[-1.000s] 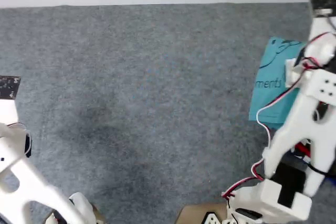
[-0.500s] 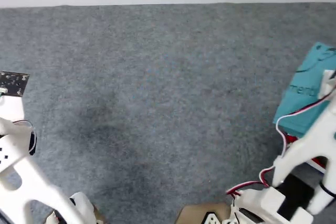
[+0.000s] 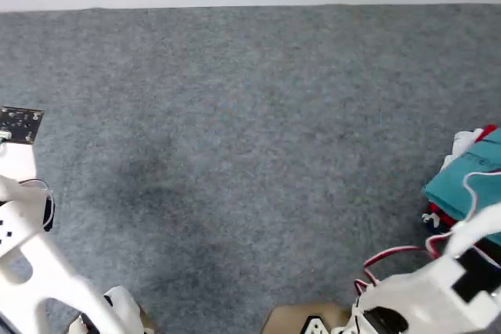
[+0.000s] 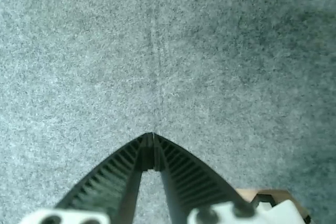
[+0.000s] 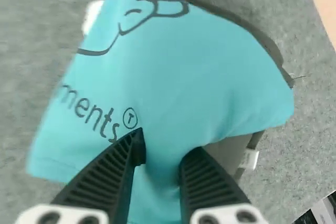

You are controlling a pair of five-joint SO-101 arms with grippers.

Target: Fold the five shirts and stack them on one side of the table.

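Clamping a bunched fold of the teal shirt (image 5: 178,72) in the right end effector (image 5: 165,148), one ribbed black finger on either side of the cloth, teal fabric filling the gap between them. Showing the shirt's dark printed drawing and lettering face up in the right wrist view. Lying over a grey garment (image 5: 233,150), with a small white tag (image 5: 251,159) peeking out at the grey edge; unclear whether pressing down on it or hanging just above.

Sitting, in the high view, at the far right edge of the grey felt surface (image 3: 235,115), with the teal shirt (image 3: 470,185) on top, a strip of red cloth (image 3: 489,131) and a bit of white cloth (image 3: 463,142) poking out on its far side. Stretching the white right arm (image 3: 423,303), trailing red and white wires (image 3: 391,254), across the lower right corner just beside that cloth.

Holding the left end effector (image 4: 153,137) together, black fingertips meeting in a point, hovering over bare grey felt. Standing the left arm (image 3: 31,271) in the lower left corner, well apart from the shirts.
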